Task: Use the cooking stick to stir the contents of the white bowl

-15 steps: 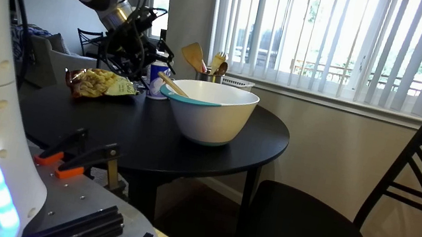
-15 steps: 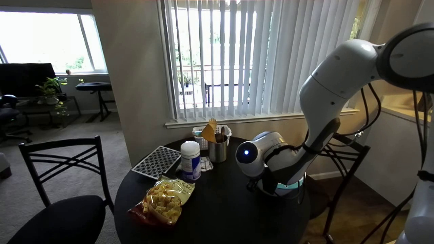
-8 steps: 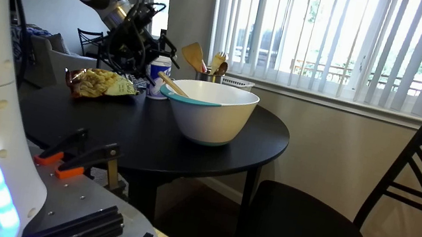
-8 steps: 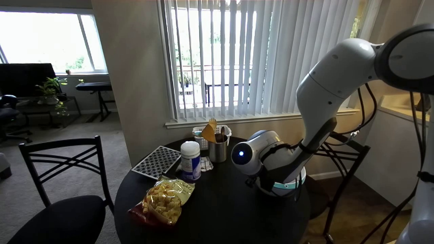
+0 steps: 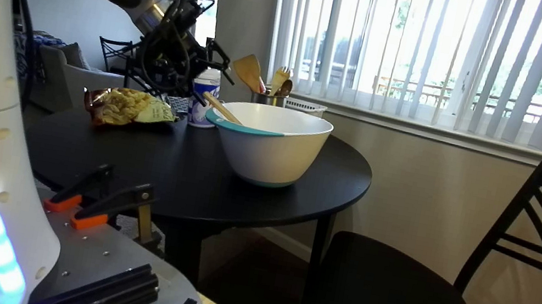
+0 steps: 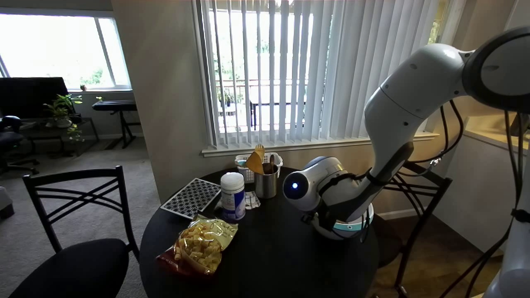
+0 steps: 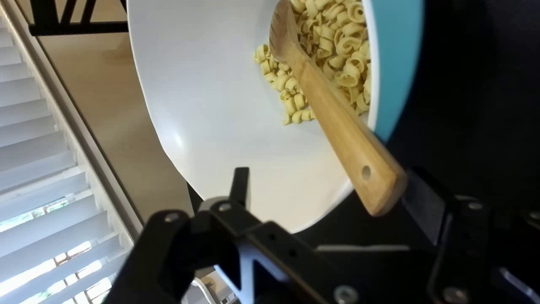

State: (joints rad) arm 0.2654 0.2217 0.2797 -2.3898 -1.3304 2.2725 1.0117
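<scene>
The white bowl (image 5: 270, 157), with a teal rim section, stands on the black round table. In an exterior view the arm partly hides the bowl (image 6: 329, 232). The cooking stick (image 7: 333, 114) leans in the bowl (image 7: 202, 97). Its spoon end rests among pasta spirals (image 7: 350, 50), and its handle sticks out over the rim. The handle (image 5: 222, 108) also shows in an exterior view. My gripper (image 7: 333, 194) is open and empty. The handle end lies between its fingers, nearer the right finger in the wrist view; I cannot tell whether they touch. My gripper (image 5: 216, 91) hovers by the handle end.
A snack bag (image 6: 203, 246) and a white-and-blue canister (image 6: 233, 198) stand on the table (image 6: 281, 265). Behind are a metal utensil holder (image 6: 266, 185), a white basket (image 5: 307, 107) and a patterned board (image 6: 192, 198). A black chair (image 5: 389, 301) stands beside the table.
My open gripper has risen a little and moved slightly closer to the handle end. The arm has shifted slightly. The bowl and cooking stick have not visibly moved.
</scene>
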